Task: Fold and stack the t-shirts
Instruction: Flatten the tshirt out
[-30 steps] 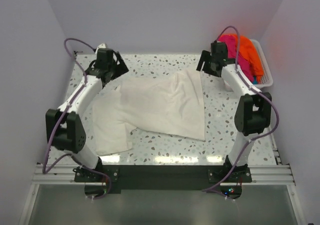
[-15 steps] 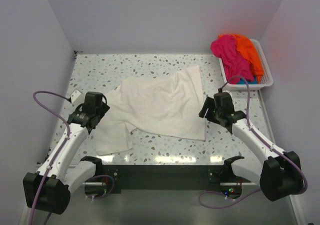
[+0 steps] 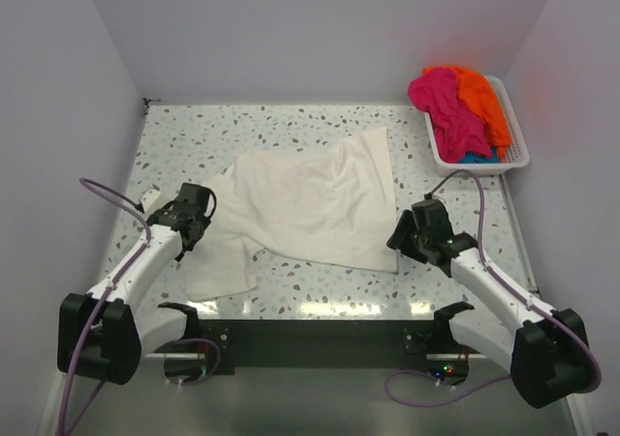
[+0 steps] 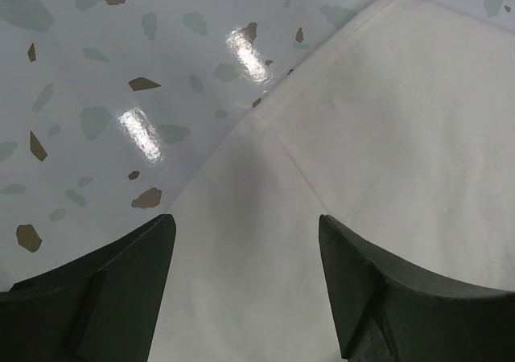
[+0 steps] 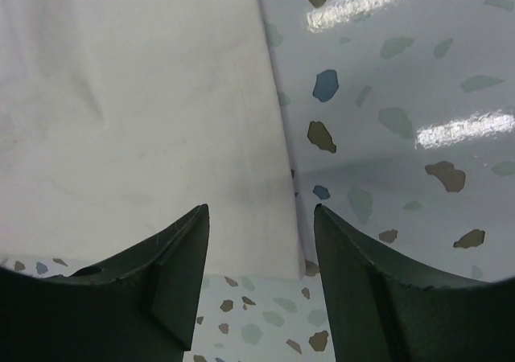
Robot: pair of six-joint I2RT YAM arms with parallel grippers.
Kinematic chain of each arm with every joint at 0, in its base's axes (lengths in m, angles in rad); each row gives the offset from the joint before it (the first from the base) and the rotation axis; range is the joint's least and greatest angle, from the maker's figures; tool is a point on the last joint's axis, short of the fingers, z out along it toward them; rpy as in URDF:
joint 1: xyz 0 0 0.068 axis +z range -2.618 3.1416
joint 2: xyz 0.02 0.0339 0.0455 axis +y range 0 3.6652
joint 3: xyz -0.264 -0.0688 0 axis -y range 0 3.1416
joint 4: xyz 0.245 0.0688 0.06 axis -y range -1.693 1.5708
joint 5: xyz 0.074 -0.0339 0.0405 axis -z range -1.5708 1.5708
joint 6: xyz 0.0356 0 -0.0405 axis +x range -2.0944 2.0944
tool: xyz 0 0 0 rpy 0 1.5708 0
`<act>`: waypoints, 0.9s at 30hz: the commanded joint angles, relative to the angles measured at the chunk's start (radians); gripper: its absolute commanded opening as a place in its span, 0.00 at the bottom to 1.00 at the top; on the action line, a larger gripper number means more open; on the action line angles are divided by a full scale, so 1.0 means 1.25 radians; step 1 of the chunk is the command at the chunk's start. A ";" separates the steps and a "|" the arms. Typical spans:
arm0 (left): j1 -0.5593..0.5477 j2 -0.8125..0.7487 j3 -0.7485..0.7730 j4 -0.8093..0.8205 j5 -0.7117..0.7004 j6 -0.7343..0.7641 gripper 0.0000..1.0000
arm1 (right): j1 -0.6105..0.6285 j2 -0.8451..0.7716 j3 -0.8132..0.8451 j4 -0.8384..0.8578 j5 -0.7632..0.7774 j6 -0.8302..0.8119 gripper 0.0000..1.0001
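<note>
A large cream-white t-shirt (image 3: 310,203) lies spread and rumpled on the speckled table. My left gripper (image 3: 197,225) hovers open over its left sleeve. In the left wrist view the cream cloth (image 4: 362,137) fills the gap between the dark fingers (image 4: 113,290), and the left gripper (image 4: 245,221) holds nothing. My right gripper (image 3: 400,237) stands open at the shirt's near right corner. The right wrist view shows that corner of the shirt (image 5: 161,96) between the jaws of the right gripper (image 5: 259,213), its edge just inside the right finger (image 5: 378,290).
A white slatted basket (image 3: 518,153) sits at the back right, holding a magenta-pink tee (image 3: 441,102), an orange tee (image 3: 482,102) and a bit of teal cloth (image 3: 475,155). Walls close in the table (image 3: 291,126) on three sides.
Both arms have swung from the far end of the table down to the shirt's near left and right edges. Over the last half second both grippers narrowed a little.
</note>
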 commanded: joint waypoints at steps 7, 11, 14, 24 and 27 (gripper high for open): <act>0.012 0.089 -0.012 0.083 -0.019 -0.029 0.74 | 0.015 -0.047 -0.024 -0.135 -0.018 0.078 0.57; 0.014 0.083 -0.019 0.099 -0.024 -0.024 0.74 | 0.018 -0.051 -0.062 -0.123 -0.059 0.099 0.56; 0.014 0.079 -0.028 0.106 -0.022 -0.018 0.72 | 0.029 -0.025 -0.083 -0.091 -0.072 0.102 0.56; 0.019 0.082 -0.069 0.145 -0.016 0.003 0.68 | 0.062 0.083 -0.105 -0.003 -0.089 0.135 0.47; 0.021 0.102 -0.077 0.158 -0.017 0.003 0.66 | 0.062 0.097 -0.105 0.003 -0.087 0.133 0.35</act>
